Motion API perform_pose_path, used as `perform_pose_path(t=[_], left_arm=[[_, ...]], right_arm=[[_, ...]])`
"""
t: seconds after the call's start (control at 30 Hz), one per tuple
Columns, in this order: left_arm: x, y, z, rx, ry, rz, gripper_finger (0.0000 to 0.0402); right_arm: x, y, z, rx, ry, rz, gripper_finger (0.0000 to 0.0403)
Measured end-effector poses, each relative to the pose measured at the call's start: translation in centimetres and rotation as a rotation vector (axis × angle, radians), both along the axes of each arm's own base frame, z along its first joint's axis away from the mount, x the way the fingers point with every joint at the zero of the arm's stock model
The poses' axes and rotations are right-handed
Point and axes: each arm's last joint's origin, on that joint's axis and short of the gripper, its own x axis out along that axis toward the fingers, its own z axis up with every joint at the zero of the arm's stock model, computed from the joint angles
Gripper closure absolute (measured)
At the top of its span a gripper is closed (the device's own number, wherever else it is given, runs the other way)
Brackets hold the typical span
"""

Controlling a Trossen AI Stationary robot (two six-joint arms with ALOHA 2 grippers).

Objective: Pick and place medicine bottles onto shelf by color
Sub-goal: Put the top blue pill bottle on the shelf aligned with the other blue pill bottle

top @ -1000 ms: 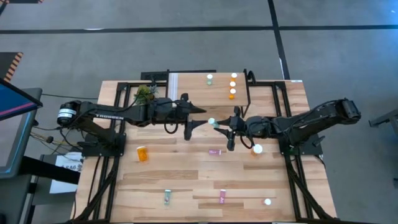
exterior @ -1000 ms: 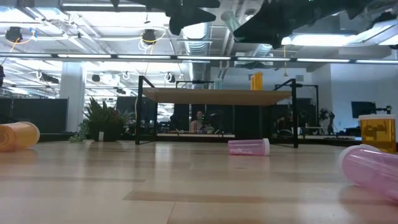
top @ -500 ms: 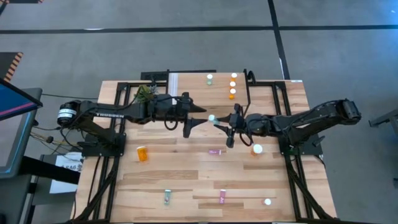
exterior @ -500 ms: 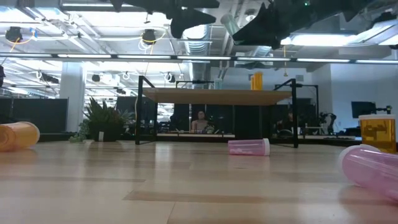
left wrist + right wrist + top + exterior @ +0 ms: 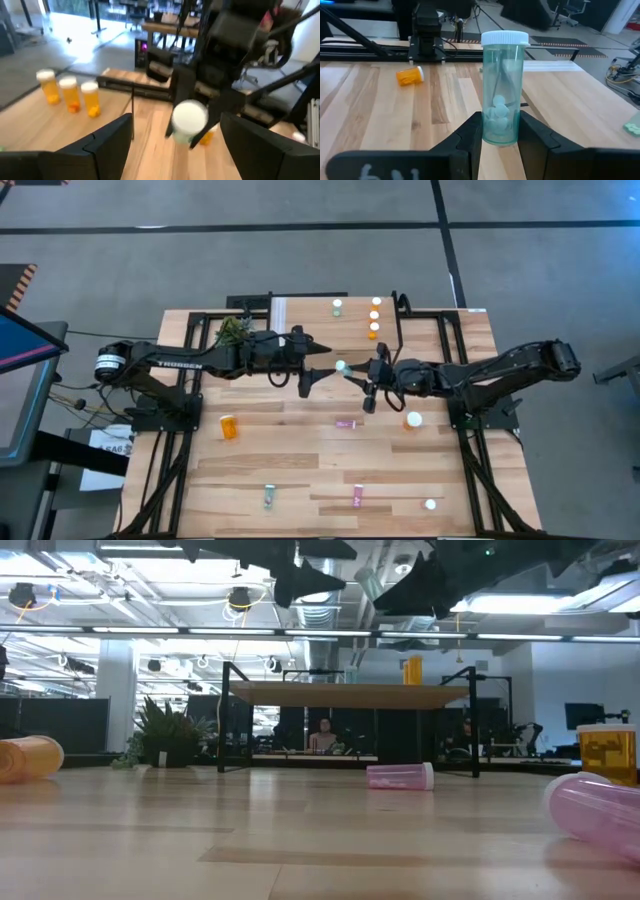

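Note:
A teal medicine bottle (image 5: pixel 502 95) with a white cap (image 5: pixel 341 366) hangs in the air over the table's middle, and my right gripper (image 5: pixel 501 131) is shut on it. My left gripper (image 5: pixel 175 145) faces it from the table's left. It is open, with its fingers wide apart just short of the cap (image 5: pixel 189 118). The shelf (image 5: pixel 310 320) stands at the far edge on thin black legs. On it stand three orange bottles (image 5: pixel 375 316) and one teal bottle (image 5: pixel 338 307). In the low view both grippers show as dark shapes along the top, above the shelf (image 5: pixel 350 695). My right gripper pinches the bottle's bottom end (image 5: pixel 500 134) between its two fingers, one on each side of the body. The fingers come about level from the table's right and lie along the bottle. The bottle sticks out beyond the fingertips, cap toward my left gripper, lifted clear of the table.
A small plant (image 5: pixel 233 330) sits left of the shelf. Loose on the table are an orange bottle lying down (image 5: pixel 229 426), a pink one (image 5: pixel 345 423), an upright orange one (image 5: pixel 413 420), and a teal (image 5: pixel 269 497), a pink (image 5: pixel 358 496) and a white-capped one (image 5: pixel 430 504) near the front edge.
My right gripper has shifted slightly toward the table's far edge with the teal bottle, which stays lifted and pointing at my left gripper. My left gripper has drifted the same way, still facing the cap.

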Motion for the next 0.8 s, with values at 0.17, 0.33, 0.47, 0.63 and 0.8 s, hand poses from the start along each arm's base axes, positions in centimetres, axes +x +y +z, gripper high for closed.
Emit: perform_pose_path(t=[0.17,0.33,0.47,0.63,0.8], left_arm=[[0.6,0.3,0.5,0.009,-0.020,0.010,0.0110],[1.9,0.5,1.0,0.009,0.015,-0.019,0.0110],[3.0,0.6,0.4,0.010,0.069,-0.048,0.0110],[3.5,0.6,-0.2,0.009,0.105,-0.048,0.0110],[3.3,0.6,-0.4,0.012,0.138,-0.050,0.0112]], right_arm=[[0.0,0.1,0.0,0.012,-0.001,0.001,0.0280],[0.0,0.1,-0.1,0.021,0.005,-0.001,0.0280],[-0.1,0.1,-0.2,0.040,0.014,-0.007,0.0280],[-0.1,0.1,-0.4,0.054,0.027,-0.011,0.0280],[-0.1,0.1,-0.5,0.056,0.035,-0.012,0.0280]])
